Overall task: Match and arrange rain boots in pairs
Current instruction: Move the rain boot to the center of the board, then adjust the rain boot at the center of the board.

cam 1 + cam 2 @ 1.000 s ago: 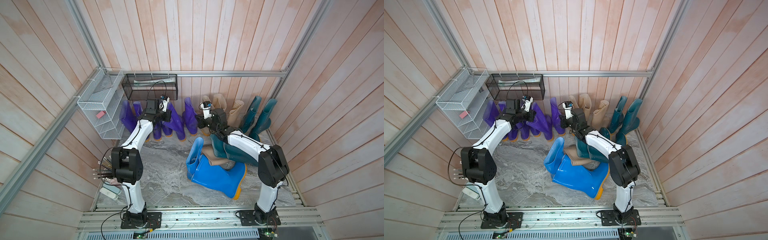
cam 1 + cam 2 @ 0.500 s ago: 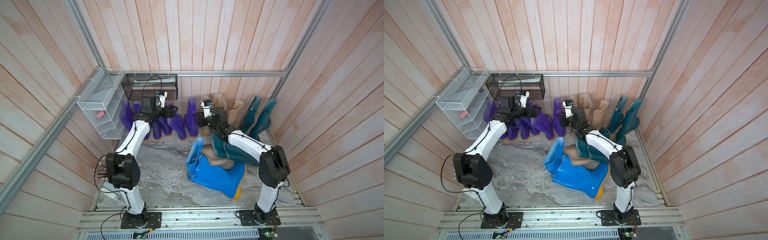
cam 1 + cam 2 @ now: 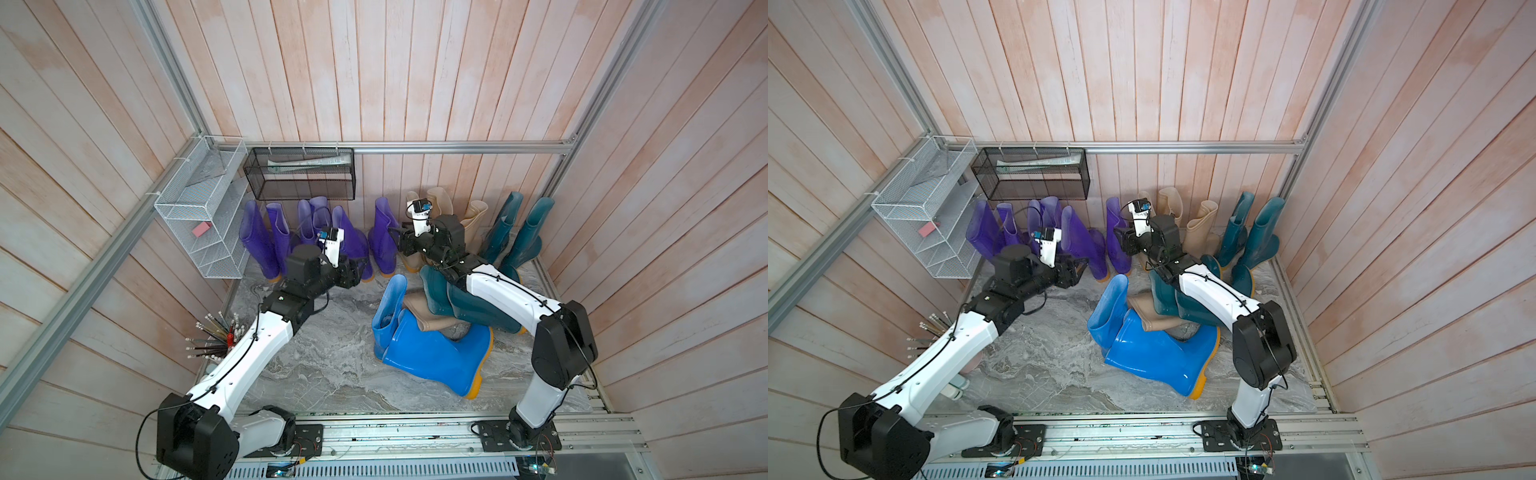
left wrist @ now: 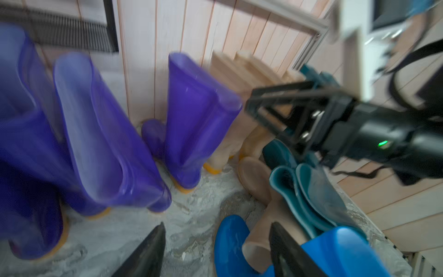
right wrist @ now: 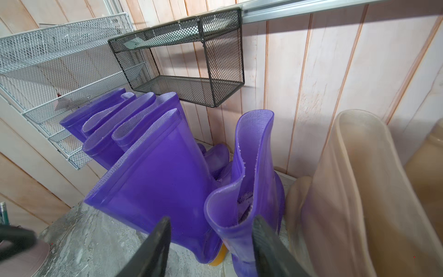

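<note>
Several purple rain boots (image 3: 266,237) stand in a row along the back wall, with beige boots (image 3: 473,220) and dark teal boots (image 3: 519,232) to their right. A pile in the middle holds bright blue boots (image 3: 436,353), a beige one (image 3: 424,316) and teal ones (image 3: 457,303) lying down. My left gripper (image 3: 360,268) (image 4: 218,225) is open and empty, in front of the purple row. My right gripper (image 3: 400,245) (image 5: 211,219) is open, with the folded top rim of the rightmost purple boot (image 5: 254,167) (image 3: 384,241) between its fingers.
A white wire shelf (image 3: 199,216) and a black mesh basket (image 3: 299,174) hang on the walls above the purple boots. A cup of pencils (image 3: 212,336) stands by the left arm. Wooden walls close in both sides, and a metal rail (image 3: 415,432) runs along the front.
Both grippers have opened. The left arm has come up and back, away from the purple boot tops. The right gripper has let go of the rightmost purple boot and stayed beside it.
</note>
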### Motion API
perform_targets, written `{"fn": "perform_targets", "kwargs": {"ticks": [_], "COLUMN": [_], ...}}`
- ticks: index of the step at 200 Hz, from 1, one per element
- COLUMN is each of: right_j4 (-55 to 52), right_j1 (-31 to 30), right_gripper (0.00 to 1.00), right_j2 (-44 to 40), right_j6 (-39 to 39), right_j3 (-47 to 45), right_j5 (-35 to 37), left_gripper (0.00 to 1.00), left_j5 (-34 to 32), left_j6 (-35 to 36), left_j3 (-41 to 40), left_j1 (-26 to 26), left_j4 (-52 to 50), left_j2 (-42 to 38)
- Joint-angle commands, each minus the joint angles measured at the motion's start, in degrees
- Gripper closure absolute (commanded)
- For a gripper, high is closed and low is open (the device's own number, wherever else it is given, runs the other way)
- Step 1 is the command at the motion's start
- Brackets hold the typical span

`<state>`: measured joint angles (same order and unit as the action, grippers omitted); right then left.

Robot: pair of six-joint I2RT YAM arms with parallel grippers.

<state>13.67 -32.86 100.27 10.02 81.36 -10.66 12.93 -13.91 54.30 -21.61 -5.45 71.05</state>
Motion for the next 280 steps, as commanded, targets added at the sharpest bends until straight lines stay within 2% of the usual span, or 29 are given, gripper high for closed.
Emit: {"fn": "perform_targets", "kwargs": {"ticks": [1, 24, 50, 63, 85, 126, 164, 182, 206, 233, 280], "right_j4": [0.22, -0.20, -0.79, -1.35, -2.25, -2.73, -3.27, -3.39, -2.94, -2.79, -3.42], "right_j1": [-0.10, -0.06, 0.03, 0.00, 0.25, 1.05, 1.06, 1.07, 1.00, 0.71, 0.76], "right_gripper": [0.43, 0.43, 0.42, 0.42, 0.42, 0.42, 0.43, 0.43, 0.41, 0.34, 0.33], "right_j2": [-1.95, -2.76, -3.62, -4.04, -4.25, -3.31, -0.51, 0.10, 0.67, 1.76, 8.22], "right_j6": [-0.63, -0.66, -0.88, -1.05, -1.48, -1.36, -0.71, -0.38, -0.09, -0.53, -0.69], "right_j3": [-1.66, -2.64, -3.73, -4.08, -4.52, -4.33, -1.41, -0.60, -0.42, 0.20, 5.68], "right_j5": [0.51, 0.56, 0.71, 0.63, 0.98, 1.27, -0.27, -1.52, -3.53, -5.92, -4.23], "left_gripper": [0.27, 0.21, 0.24, 0.35, 0.59, 1.00, 1.00, 1.00, 1.00, 1.00, 1.00], "left_j5": [-5.45, -8.05, -11.11, -10.87, -8.92, -11.19, -9.42, -11.13, -12.38, -14.22, -15.90], "left_j6": [-4.68, -5.17, -5.19, -5.45, -4.45, 2.58, 6.19, 8.57, 10.60, 13.63, 12.68], "left_j3": [-4.32, -4.61, -1.38, 1.48, 6.15, 13.83, 17.82, 19.04, 18.54, 17.99, 13.24], "left_j1": [-0.80, -0.66, 1.04, 2.73, 4.75, 5.43, 6.13, 6.13, 6.00, 4.67, 3.94], "left_j4": [8.69, 15.27, 21.21, 22.99, 24.53, 20.75, 19.02, 17.63, 19.07, 19.45, 24.85], "left_j2": [2.18, 8.36, 17.31, 21.70, 27.09, 30.61, 32.49, 32.99, 33.01, 33.96, 33.70]}}
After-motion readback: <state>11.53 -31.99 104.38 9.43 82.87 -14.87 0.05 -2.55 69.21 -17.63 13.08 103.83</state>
